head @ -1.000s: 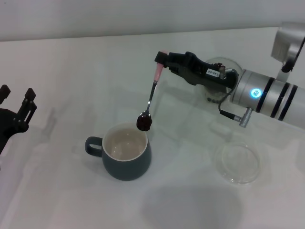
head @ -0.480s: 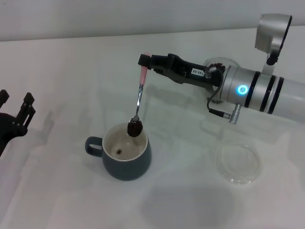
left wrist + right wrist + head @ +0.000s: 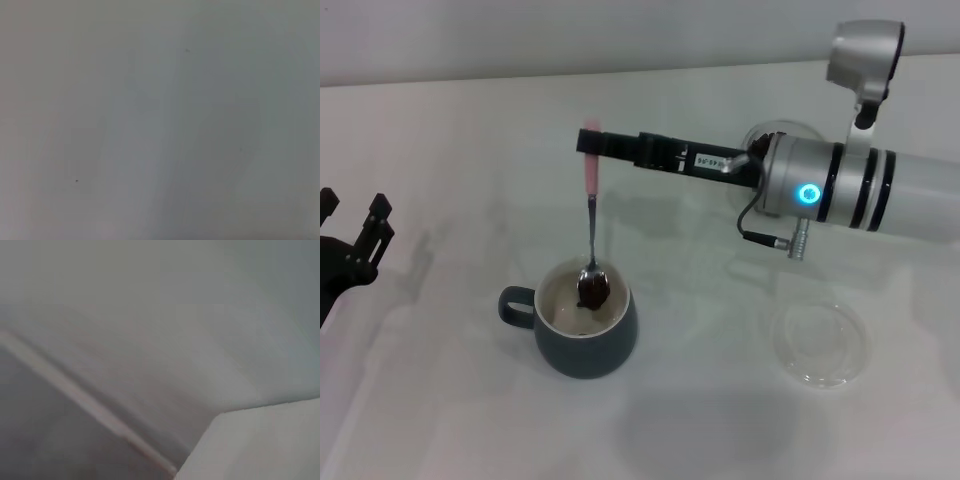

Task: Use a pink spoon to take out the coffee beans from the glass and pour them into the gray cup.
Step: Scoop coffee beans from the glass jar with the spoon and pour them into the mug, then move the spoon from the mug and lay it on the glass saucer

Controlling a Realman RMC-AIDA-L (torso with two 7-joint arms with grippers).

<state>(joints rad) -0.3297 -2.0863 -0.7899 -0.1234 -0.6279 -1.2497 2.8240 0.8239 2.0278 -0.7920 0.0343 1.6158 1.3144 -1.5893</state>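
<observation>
In the head view my right gripper [image 3: 592,140] is shut on the top of the pink spoon [image 3: 590,205], which hangs almost straight down. The spoon's metal bowl, dark with coffee beans [image 3: 592,289], dips inside the rim of the gray cup [image 3: 582,330], whose loop handle points left. The glass [image 3: 772,135] shows only as a clear rim behind the right forearm, mostly hidden. My left gripper [image 3: 355,225] is parked at the far left edge, away from everything, its fingers apart. The left wrist view shows only blank pale surface; the right also shows edges and a dark gray area.
A shallow clear glass dish [image 3: 818,343] lies on the white table to the right of the gray cup. The right arm [image 3: 840,190] stretches across the table's back right.
The right arm has swung left, carrying the spoon from beside the cup's right rim to over its middle. The spoon turned upright and its bowl dropped into the cup. The left arm stayed still.
</observation>
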